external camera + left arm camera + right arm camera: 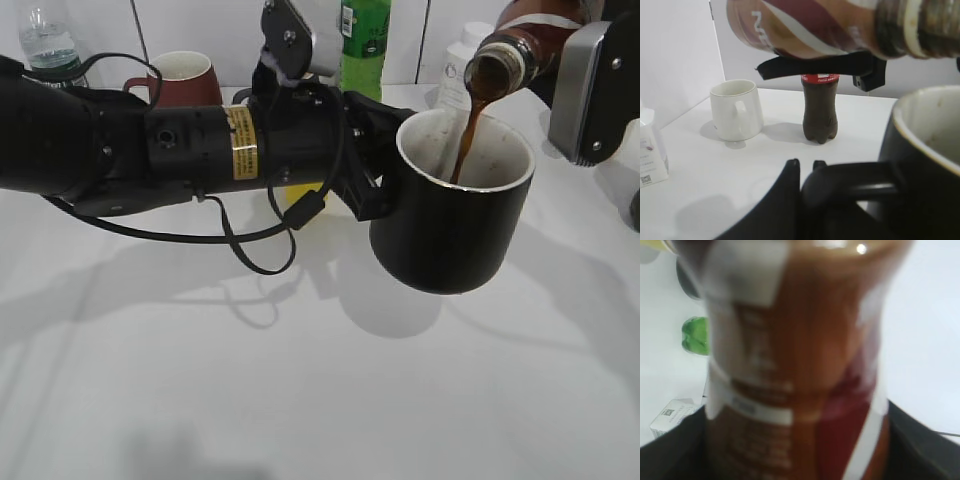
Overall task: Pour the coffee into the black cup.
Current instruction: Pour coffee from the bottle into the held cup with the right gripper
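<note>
My left gripper [372,160] is shut on the handle of the black cup [455,210] and holds it tilted above the table. In the left wrist view the gripper [805,165] pinches the loop handle, with the black cup [925,165] at the right. My right gripper [590,90] is shut on the coffee bottle [520,45], tipped with its mouth over the cup. A brown stream of coffee [466,135] falls into the white interior. The coffee bottle crosses the top of the left wrist view [830,25] and fills the right wrist view [795,365], hiding the fingers.
A maroon mug [185,78], a green bottle [364,45], a clear water bottle [48,45] and a white bottle [462,65] stand at the back. The left wrist view shows a white mug [736,110], a cola bottle [819,107] and a white carton [650,155].
</note>
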Controlling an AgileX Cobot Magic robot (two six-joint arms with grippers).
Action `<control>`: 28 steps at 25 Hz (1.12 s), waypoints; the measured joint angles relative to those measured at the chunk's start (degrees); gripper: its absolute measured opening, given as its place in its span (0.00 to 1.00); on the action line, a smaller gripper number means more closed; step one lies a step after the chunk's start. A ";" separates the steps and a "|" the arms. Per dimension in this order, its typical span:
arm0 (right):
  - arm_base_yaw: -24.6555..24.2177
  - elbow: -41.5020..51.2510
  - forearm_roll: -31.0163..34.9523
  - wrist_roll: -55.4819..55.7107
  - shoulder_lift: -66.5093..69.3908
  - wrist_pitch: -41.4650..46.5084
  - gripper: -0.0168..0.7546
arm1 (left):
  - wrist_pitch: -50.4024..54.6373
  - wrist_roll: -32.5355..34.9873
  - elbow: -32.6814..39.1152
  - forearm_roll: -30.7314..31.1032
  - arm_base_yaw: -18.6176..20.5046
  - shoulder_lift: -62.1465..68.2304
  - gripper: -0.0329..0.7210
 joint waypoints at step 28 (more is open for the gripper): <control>0.00 0.00 0.00 -4.57 0.00 0.03 0.71 | 0.02 0.00 0.00 0.14 0.00 0.05 0.10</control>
